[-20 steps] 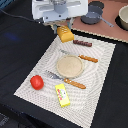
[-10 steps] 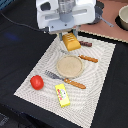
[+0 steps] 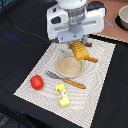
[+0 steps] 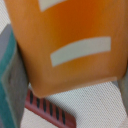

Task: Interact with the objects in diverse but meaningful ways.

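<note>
Centrally, orange-yellow bread block [image 3: 78, 50] clamped between closed gripper [image 3: 76, 46] pads, raised just above round plate [image 3: 69, 66] on striped placemat [image 3: 98, 85]. Nearby, apparently untouched: red tomato [image 3: 36, 82], yellow packet [image 3: 62, 95], fork [image 3: 65, 80] just in front of plate. Judged mid-task: one item lifted, placement and other foods remaining.

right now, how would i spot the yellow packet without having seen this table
Find the pale woven placemat on the dark table. Near its front edge, below the wooden-handled fork, lies the yellow packet. It is the only flat rectangular item there; the neighbouring tomato is red and round.
</note>
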